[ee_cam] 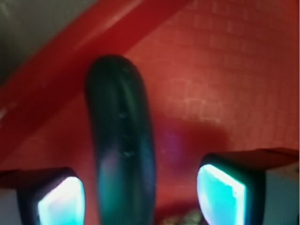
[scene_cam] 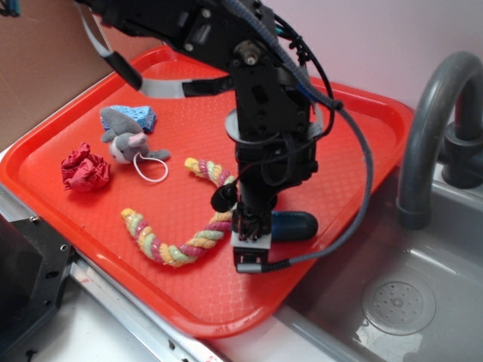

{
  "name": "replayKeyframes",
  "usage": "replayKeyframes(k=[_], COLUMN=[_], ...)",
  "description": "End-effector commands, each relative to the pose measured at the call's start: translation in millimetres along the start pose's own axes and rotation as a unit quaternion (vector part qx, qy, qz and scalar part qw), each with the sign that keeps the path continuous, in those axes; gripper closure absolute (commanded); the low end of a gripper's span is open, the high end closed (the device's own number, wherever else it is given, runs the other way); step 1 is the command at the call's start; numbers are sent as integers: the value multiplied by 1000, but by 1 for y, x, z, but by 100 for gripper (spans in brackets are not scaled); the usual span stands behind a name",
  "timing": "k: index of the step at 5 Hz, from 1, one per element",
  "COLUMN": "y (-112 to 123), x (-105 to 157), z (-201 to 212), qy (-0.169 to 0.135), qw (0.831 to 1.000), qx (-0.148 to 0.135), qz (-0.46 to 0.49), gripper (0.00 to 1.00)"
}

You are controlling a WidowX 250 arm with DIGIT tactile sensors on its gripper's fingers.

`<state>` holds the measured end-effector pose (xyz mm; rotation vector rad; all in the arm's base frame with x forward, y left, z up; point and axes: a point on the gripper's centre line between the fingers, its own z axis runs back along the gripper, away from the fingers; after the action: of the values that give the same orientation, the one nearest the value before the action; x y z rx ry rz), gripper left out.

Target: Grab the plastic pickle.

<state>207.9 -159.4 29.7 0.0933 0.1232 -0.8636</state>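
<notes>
We see the pincer (scene_cam: 253, 245) down low over the red tray (scene_cam: 68, 219), near its sink-side edge. The pickle (scene_cam: 296, 225) lies flat on the tray, its dark rounded end sticking out past the arm toward the sink (scene_cam: 392, 302); the rest is hidden behind the pincer in the exterior view.

In the wrist view the pickle (ee_cam: 123, 150) runs lengthwise between the two fingers (ee_cam: 58, 199), closer to the one at left of frame. A clear gap of tray (ee_cam: 225, 70) floor shows between the pickle and the other finger. So we note the pincer as spread wide, straddling the pickle, not gripping it. Whether the near finger touches the pickle we cannot tell; that edge is blurred.

The rope (scene_cam: 181, 241) curves just beside the pincer, its middle close to it. Farther back on the tray sit a grey mouse toy (scene_cam: 128, 143), a blue sponge (scene_cam: 139, 115) behind it, and a crumpled red cloth (scene_cam: 85, 168). A grey faucet (scene_cam: 426, 128) arches over the sink.
</notes>
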Motion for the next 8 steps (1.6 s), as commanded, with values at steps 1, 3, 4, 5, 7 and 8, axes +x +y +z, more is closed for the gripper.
replayKeyframes(k=[1, 3, 4, 5, 7, 8], y=[-10, -44, -58, -49, 11, 37], x=[6, 19, 24, 7, -82, -131], z=[5, 8, 11, 39, 122, 150], qy=[2, 23, 38, 31, -40, -95], qw=[999, 998, 998, 998, 954, 906], qx=[0, 14, 16, 25, 15, -8], qz=[-34, -56, -37, 45, 296, 413], gripper=[5, 100, 100, 100, 100, 100])
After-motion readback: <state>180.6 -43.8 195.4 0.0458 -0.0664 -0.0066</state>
